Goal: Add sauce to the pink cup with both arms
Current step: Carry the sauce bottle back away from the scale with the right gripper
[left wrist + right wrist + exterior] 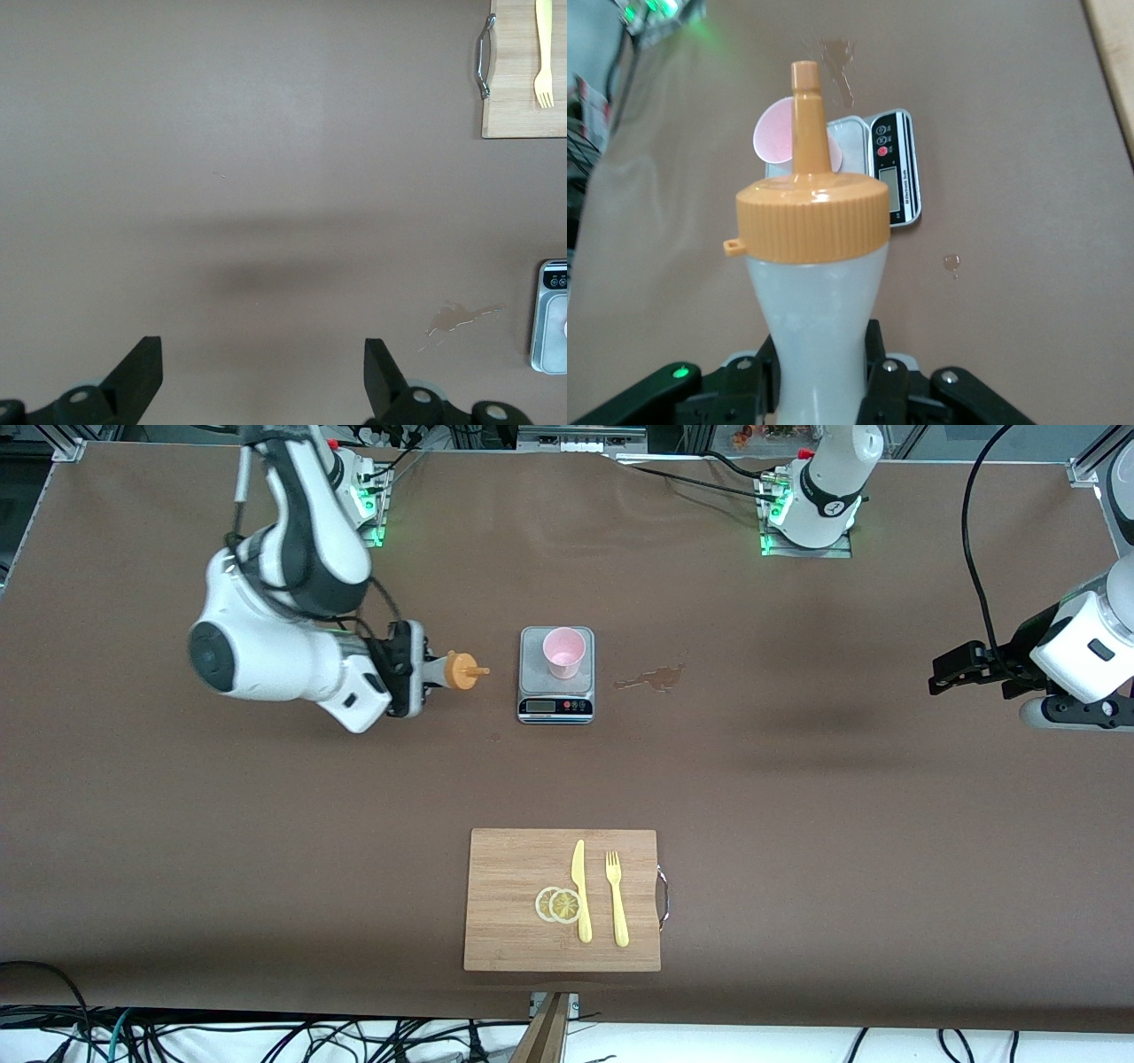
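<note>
Between the sauce [456, 670] held sideways in the right gripper [423, 670] and the pink cup [564, 652] on the scale [556, 676] lies only bare table. The left gripper [952, 670], fingers spread, hangs over bare tabletop; a spill [654, 679] marks the table between it and the scale.

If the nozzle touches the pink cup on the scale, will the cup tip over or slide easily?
Probably yes. The pink cup looks like thin translucent plastic and seems empty, so likely very light. It stands loose on the scale, whose smooth plate may let it slide. It is narrower at its base, so a push near the rim could tip it.
</note>
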